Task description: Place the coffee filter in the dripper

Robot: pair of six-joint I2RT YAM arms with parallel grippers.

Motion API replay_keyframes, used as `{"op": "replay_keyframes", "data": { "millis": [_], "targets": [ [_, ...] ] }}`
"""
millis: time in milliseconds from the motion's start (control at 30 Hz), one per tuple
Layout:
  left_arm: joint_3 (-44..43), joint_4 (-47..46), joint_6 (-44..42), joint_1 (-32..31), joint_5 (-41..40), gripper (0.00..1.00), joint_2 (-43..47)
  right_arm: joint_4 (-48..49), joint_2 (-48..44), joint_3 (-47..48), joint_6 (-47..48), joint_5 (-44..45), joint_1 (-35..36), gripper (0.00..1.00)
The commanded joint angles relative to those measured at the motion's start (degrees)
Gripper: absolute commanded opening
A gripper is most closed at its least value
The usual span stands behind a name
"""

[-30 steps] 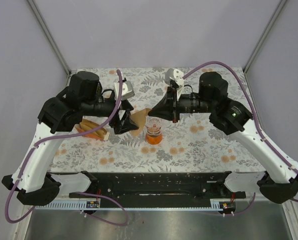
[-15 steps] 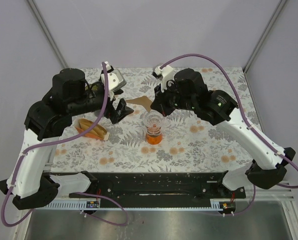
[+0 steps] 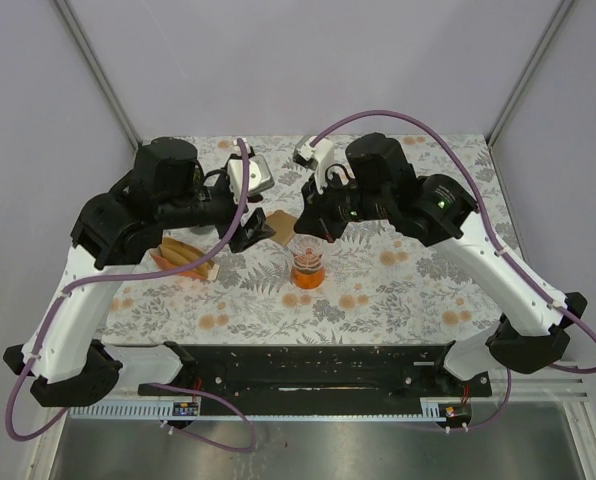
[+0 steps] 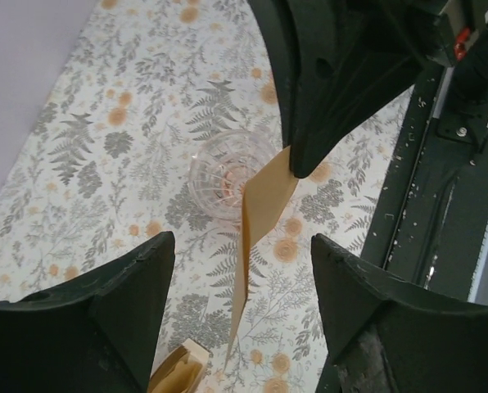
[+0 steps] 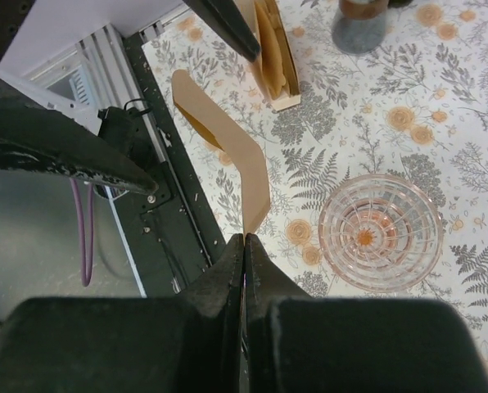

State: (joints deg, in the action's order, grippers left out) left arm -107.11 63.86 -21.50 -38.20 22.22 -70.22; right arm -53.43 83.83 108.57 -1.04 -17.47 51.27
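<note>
Two grippers are facing each other above the floral table (image 3: 408,285): the right gripper (image 5: 244,242) is pinching one corner of the brown coffee filter (image 5: 223,139) with its jaws fully closed. The filter is hanging in the air just beside the glass dripper (image 5: 381,232), not in it. The left gripper (image 4: 242,246) is gaping wide and holding nothing, its dark fingers (image 4: 129,286) flanking the dangling filter and crowding the space beside the dripper, while a wooden holder (image 3: 183,258) of spare filters is sitting on the table further left, apart from the dripper.
</note>
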Motion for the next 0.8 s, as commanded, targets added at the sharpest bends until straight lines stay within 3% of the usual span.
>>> {"op": "replay_keyframes", "data": {
  "millis": [0, 100, 233, 300, 567, 767],
  "targets": [
    [0.94, 0.04, -1.09, -1.35, 3.28, 0.72, 0.17, -1.5, 0.98, 2.61, 2.62, -5.02, 0.5, 0.0],
    [0.41, 0.31, 0.22, -1.53, 1.43, 0.65, -0.88, -1.24, 1.07, 2.43, 2.97, -5.29, 0.5, 0.0],
    [-0.73, 0.04, 1.46, -1.44, 2.74, 0.36, -1.41, -1.24, 1.25, 1.99, 3.15, -5.73, 0.5, 0.0],
    [-1.08, -0.22, 1.63, -1.53, 2.92, 0.31, -1.33, -1.15, 0.98, 1.82, 3.24, -5.82, 0.5, 0.0],
    [-1.61, -0.92, 3.3, -1.53, 2.39, 0.18, -2.47, 0.08, 0.02, 0.5, 3.59, -7.83, 0.5, 0.0],
    [-3.37, -0.93, 3.39, -1.44, 3.62, 0.2, -2.3, 0.34, -0.34, -0.2, 3.68, -7.93, 0.5, 0.0]
  ]
}}
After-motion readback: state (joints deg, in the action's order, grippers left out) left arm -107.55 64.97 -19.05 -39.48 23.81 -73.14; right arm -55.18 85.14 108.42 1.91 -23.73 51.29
